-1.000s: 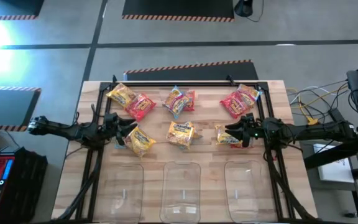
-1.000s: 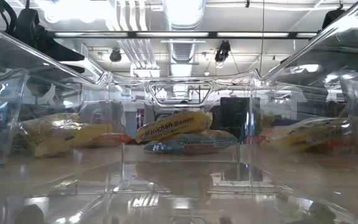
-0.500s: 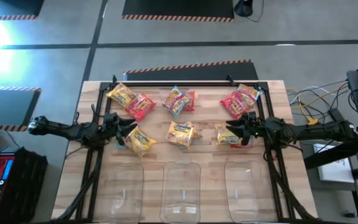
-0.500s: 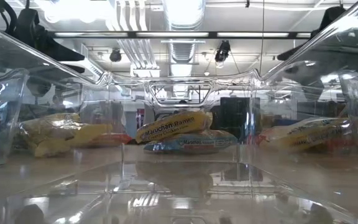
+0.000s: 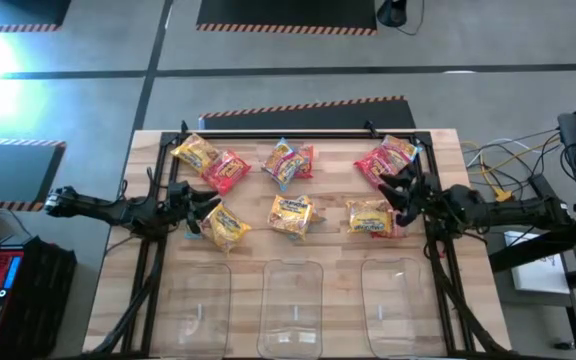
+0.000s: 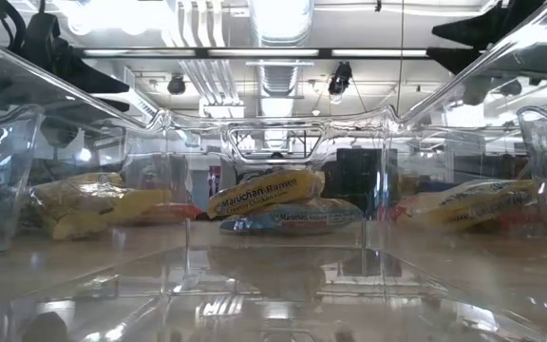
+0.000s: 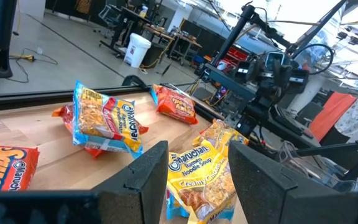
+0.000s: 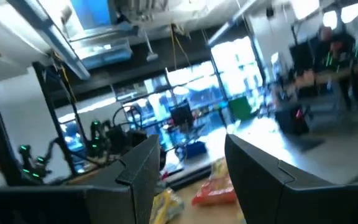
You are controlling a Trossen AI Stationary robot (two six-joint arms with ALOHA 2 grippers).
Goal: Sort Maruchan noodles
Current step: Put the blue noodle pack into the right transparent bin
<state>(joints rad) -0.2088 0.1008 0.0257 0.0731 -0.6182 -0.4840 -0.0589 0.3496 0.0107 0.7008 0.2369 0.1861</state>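
Several Maruchan packets lie flat on the wooden table. At the far side are a yellow one (image 5: 196,153), a red one (image 5: 228,170), a blue-and-red one (image 5: 286,162) and a red and yellow pair (image 5: 386,160). Nearer lie three yellow ones (image 5: 226,226) (image 5: 292,214) (image 5: 370,218). My left gripper (image 5: 203,205) hovers open at the left yellow packet (image 7: 204,180), and the middle one shows between and beyond its fingers. My right gripper (image 5: 400,190) is open, raised and tipped up, between the right yellow packet and the red one (image 8: 216,190).
Three clear plastic bins (image 5: 193,300) (image 5: 291,300) (image 5: 393,295) stand in a row along the near edge. A black frame rail (image 5: 288,132) runs along the far edge. Cables and equipment (image 5: 528,160) sit off the table's right side.
My right gripper has risen off the right yellow packet and drawn back toward the table's right and far side, tipping up so its wrist view now looks into the room. The packet stays where it was. My left arm has kept still.
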